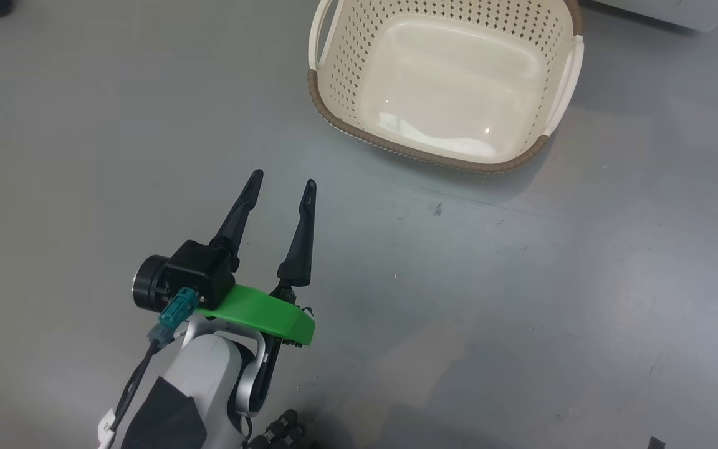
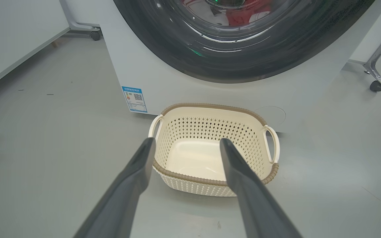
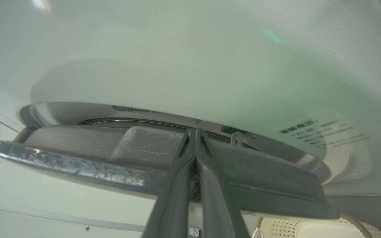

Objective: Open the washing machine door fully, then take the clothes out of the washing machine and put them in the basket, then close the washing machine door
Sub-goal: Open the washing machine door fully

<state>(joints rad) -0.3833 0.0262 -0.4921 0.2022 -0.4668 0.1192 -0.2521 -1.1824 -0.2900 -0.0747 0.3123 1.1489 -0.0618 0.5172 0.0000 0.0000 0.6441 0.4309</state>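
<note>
Bright, even light from above — a soft shadow hugs the basket (image 1: pixel 349 68), a glint on its bottom. Glare streaks cross the washing machine door (image 2: pixel 210 59); the right wrist view is hazy (greenish at right), edges bowed.

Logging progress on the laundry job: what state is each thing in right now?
Door: ajar, not fully open.
Clothes: seen through the door glass, not yet out.
Basket: upright, empty.
Left gripper: open, holding nothing.
Right gripper: shut, tips at the door.
</note>
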